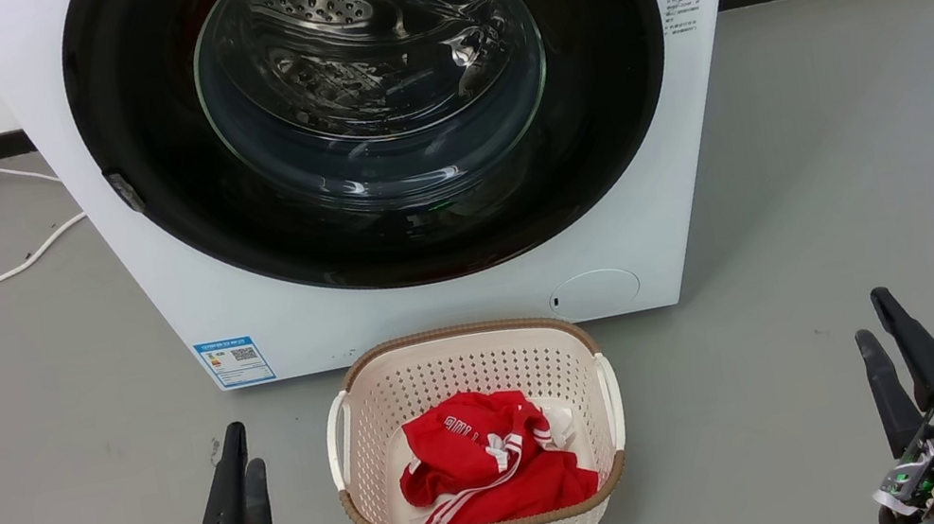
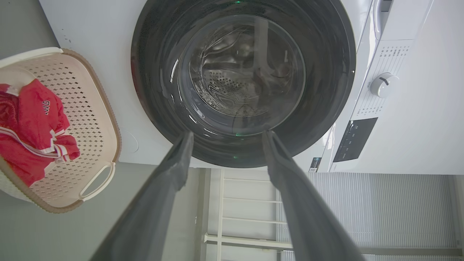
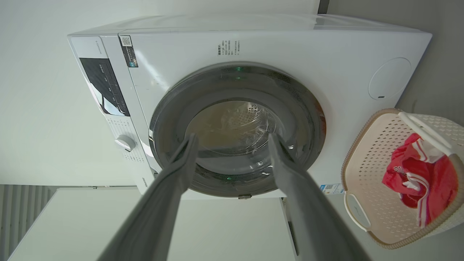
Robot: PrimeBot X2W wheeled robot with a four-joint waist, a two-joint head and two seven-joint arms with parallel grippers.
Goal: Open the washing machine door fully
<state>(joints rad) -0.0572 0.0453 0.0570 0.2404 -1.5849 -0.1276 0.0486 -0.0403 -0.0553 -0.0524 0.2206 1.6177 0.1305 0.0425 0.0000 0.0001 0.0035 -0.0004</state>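
While the round glossy black washing machine door [image 1: 372,77] is sitting shut, left gripper [image 1: 242,447] and right gripper [image 1: 870,316] are hanging back, jaws parted, empty; rim reach probably coming next.

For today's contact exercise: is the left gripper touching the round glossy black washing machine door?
Apart. In the head view, grey floor separates the left gripper from the washing machine door.

washing machine door [image 1: 372,106]: glossy black, round, shut flush | washing machine [image 1: 681,167]: white, on floor
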